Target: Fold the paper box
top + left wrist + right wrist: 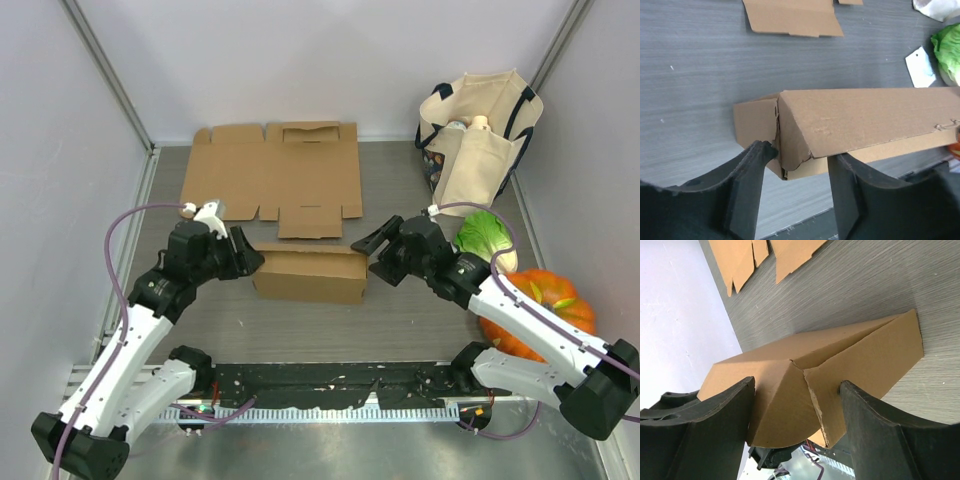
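Both left fingers and right fingers gape astride box; grey table, white walls

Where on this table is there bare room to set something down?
Bare: the gap between flat cardboard sheet and tote bag; the strip between half-folded box and black rail. Crowded: right side, with lettuce and pumpkin.
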Motion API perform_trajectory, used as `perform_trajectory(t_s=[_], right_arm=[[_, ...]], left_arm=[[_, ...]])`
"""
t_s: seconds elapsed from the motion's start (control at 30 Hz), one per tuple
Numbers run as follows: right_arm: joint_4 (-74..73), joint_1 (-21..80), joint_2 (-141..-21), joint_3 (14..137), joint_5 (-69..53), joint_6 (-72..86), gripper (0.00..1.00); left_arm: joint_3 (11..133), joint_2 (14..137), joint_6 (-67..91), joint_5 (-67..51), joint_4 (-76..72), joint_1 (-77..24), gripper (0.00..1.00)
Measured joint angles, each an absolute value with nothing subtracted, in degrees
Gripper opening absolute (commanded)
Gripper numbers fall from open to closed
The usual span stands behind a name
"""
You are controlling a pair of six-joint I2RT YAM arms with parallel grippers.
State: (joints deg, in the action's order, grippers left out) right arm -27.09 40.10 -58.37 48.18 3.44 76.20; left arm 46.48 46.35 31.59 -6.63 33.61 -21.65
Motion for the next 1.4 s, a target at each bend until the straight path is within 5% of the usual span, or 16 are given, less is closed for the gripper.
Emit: perform_trajectory(t_s=[0.47,0.83,1.0,1.4], right_arm=[[-20.12,40.1,-58.11,44.53,2.85,73.54,0.63],[-18.41,40.1,-58.11,44.01,2.85,70.72,0.55],[-17.41,40.1,-58.11,43.48,2.83,70.08,0.49],[-7.79,39.7,-55.2,37.56,-1.15,56.45,0.55]], left_arm=[[60.1,43.9,34.28,-11.68,46.78,-20.1,0.82],[63.13,50.83,38.92,-8.99,48.14,-15.73,0.48],[56.9,49.32,40.77,-9.61,46.48,-15.68,0.25],[44.12,39.0,44.86,-9.98,39.81,-15.29,0.21]])
